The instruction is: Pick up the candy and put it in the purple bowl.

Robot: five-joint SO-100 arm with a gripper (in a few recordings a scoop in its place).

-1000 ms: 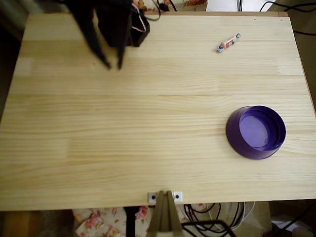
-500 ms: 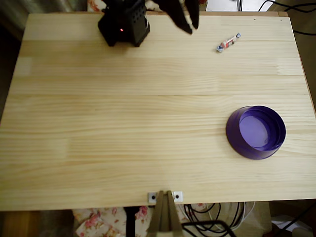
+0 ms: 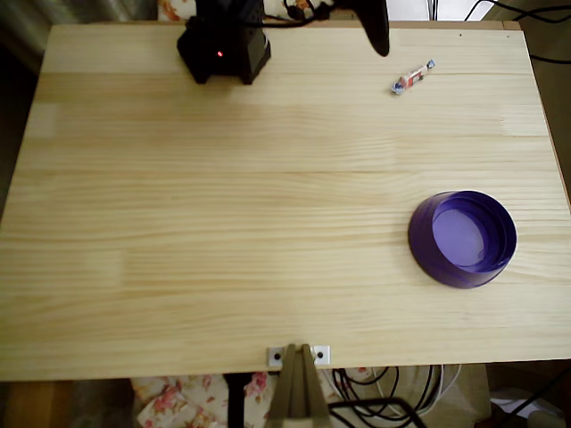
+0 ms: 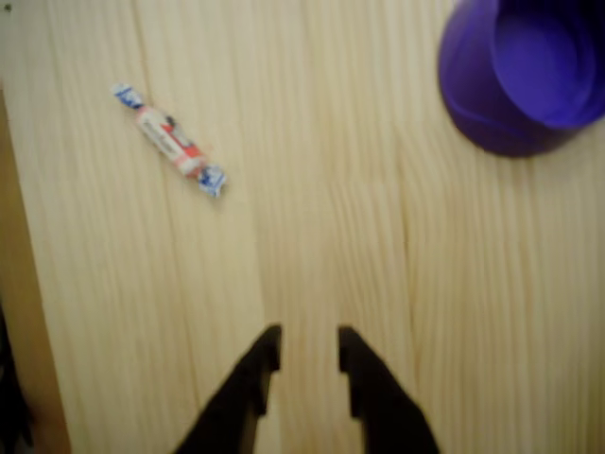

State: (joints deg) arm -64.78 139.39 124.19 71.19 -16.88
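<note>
The candy [image 3: 412, 77], a small white wrapped sweet with red and blue marks, lies on the wooden table near the far right corner in the overhead view. In the wrist view the candy [image 4: 170, 142] lies slantwise at the upper left. My black gripper [image 3: 381, 45] hangs just left of the candy, apart from it. In the wrist view my gripper [image 4: 307, 352] is open by a narrow gap, with bare wood between the fingers. The purple bowl [image 3: 462, 237] stands empty at the right, nearer the front edge. The same purple bowl [image 4: 529, 66] fills the wrist view's upper right corner.
The arm's black base [image 3: 223, 49] stands at the table's far edge, left of the middle. A metal bracket [image 3: 299, 356] is fixed at the front edge. Cables [image 3: 384, 392] hang below the front of the table.
The gripper swung from the far left of the table to the right along the far edge and now hangs close to the candy. Candy and bowl have not moved.
</note>
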